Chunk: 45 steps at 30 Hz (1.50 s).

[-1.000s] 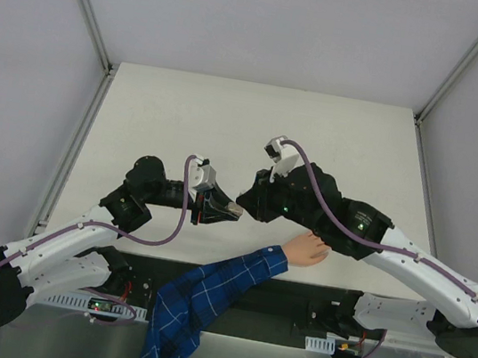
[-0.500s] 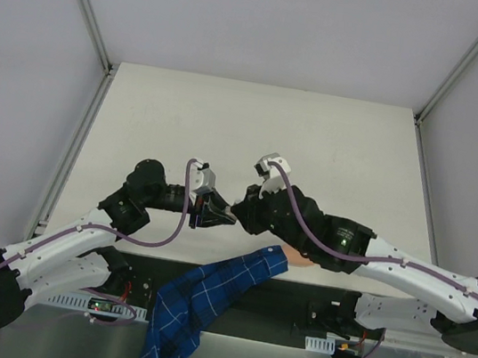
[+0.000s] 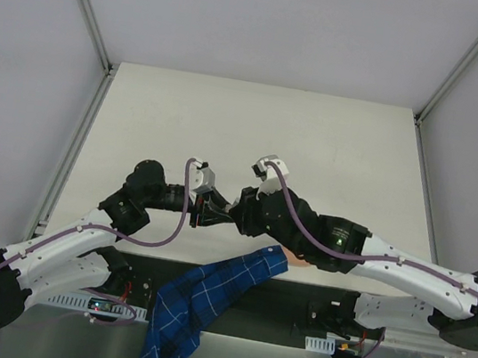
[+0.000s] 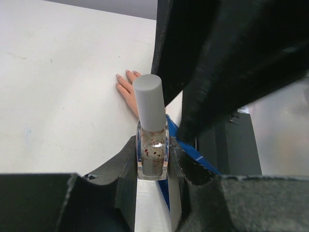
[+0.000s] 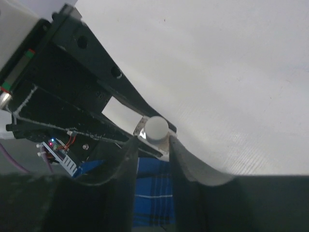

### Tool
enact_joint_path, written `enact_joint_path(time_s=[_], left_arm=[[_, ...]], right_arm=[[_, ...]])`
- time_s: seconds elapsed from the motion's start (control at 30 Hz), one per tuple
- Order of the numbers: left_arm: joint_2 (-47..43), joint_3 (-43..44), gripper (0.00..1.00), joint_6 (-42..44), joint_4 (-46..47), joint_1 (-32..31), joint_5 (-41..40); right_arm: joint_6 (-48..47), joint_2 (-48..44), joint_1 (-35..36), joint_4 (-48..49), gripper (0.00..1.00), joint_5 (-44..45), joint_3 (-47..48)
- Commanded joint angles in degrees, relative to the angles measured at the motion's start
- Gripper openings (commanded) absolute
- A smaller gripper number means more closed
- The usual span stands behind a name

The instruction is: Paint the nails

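Note:
My left gripper (image 4: pixel 152 147) is shut on a clear nail polish bottle (image 4: pixel 152 154) with red flecks and a grey cap (image 4: pixel 148 102), held upright above the table. My right gripper (image 5: pixel 152 142) is open, its fingertips on either side of the cap (image 5: pixel 157 129), apart from it. The two grippers meet mid-table, left (image 3: pixel 212 211) and right (image 3: pixel 235 215). The pale hand (image 4: pixel 128 93) lies flat on the table beyond the bottle, with a blue plaid sleeve (image 3: pixel 223 286). From above my right arm hides most of the hand (image 3: pixel 300 259). I can just make out some of the nails.
The white table (image 3: pixel 333 148) stretches behind the grippers. The plaid sleeve (image 5: pixel 157 193) runs under my right gripper and down over the black strip (image 3: pixel 293 297) at the near edge. Grey walls enclose both sides.
My right gripper has moved left over the hand to the bottle's cap, and its arm now covers the hand. The left gripper has shifted a little and keeps its hold.

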Motion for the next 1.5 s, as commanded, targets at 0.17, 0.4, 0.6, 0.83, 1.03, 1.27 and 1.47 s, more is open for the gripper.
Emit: enact_joint_path(time_s=[0.17,0.4,0.6,0.83,1.03,1.27,1.47], left_arm=[[-0.2,1.7,0.00,0.6,7.2,-0.4,1.1],[0.8,2.5,0.00,-0.4,7.6,-0.4,6.7],[3.3,3.2,0.00,-5.0,11.2,-0.7,17.6],[3.5,3.4,0.00,-5.8,11.3,-0.8,19.2],[3.6,3.7,0.00,-6.2,11.4,-0.9,19.4],[3.4,3.6,0.00,-6.3,11.4,-0.8,19.2],[3.4,3.6,0.00,-6.5,11.6,-0.9,19.3]], right_arm=[[-3.0,-0.4,0.5,-13.2,0.74,-3.8,10.9],[-11.4,-3.3,-9.0,-16.0,0.83,-22.7,12.9],[-26.2,1.3,-13.9,-18.4,0.66,-42.1,18.8],[-30.1,4.8,-18.6,-19.1,0.55,-55.3,21.3],[-31.0,6.8,-19.1,-18.9,0.50,-57.1,20.4],[-31.6,7.3,-19.5,-18.1,0.39,-58.9,19.5],[-32.0,7.7,-20.3,-18.1,0.42,-59.3,18.4]])
